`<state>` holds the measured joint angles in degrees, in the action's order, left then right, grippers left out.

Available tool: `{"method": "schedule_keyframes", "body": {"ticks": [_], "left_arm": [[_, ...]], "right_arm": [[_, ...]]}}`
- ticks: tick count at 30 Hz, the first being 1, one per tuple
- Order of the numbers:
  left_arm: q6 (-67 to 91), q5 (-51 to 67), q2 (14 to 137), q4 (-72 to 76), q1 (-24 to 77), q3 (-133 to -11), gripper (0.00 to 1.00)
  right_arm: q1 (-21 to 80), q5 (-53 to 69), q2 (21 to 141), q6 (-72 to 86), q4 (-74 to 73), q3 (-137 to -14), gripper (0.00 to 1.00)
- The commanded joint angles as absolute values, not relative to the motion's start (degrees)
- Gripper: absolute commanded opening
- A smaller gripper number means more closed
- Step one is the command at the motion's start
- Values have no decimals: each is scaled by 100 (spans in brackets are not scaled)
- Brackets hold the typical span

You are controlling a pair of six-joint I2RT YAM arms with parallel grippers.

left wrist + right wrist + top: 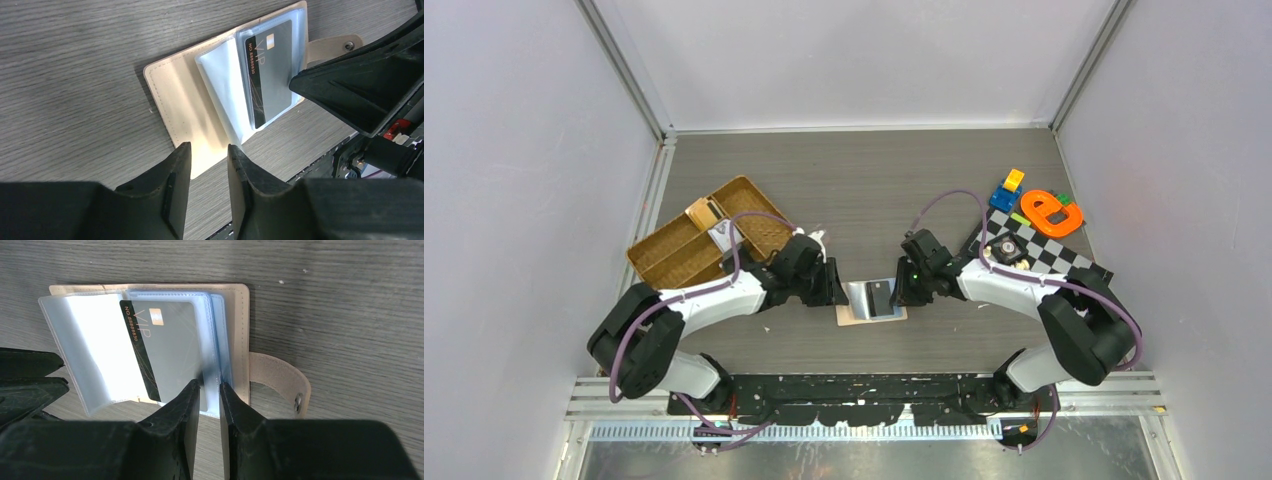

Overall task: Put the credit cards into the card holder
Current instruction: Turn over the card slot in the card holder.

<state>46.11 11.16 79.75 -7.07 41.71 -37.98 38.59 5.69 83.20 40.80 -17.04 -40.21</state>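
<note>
While the left gripper (209, 150) hovers at the card holder (175, 100), the right gripper (210, 387), both narrowly parted, should seat the grey card (170, 345) toward nine o'clock.

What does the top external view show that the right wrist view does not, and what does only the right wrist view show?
Only top external: the brown wicker tray, the orange toy and the checkered mat. Only right wrist: the VIP lettering on the grey card, the clear sleeves and the snap-button tab. Both: the card holder lying open on the table.
</note>
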Motion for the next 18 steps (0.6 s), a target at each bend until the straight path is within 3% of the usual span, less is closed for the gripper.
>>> {"method": "schedule_keyframes", "body": {"ticks": [1, 9, 15, 18], "left_arm": [[4549, 1094, 8050, -556, 4140, -3764, 32], [4524, 1048, 8165, -537, 4131, -3684, 21], [4587, 1070, 7819, -336, 4136, -3581, 20], [4596, 1013, 7535, -387, 4132, -3610, 25]], "right_arm": [[3841, 601, 8414, 4102, -1471, -3978, 26], [3837, 397, 8427, 4106, -1594, -3968, 27], [3836, 466, 8469, 4114, -1577, -3944, 27], [3834, 452, 8455, 4121, -1565, -3922, 27]]}}
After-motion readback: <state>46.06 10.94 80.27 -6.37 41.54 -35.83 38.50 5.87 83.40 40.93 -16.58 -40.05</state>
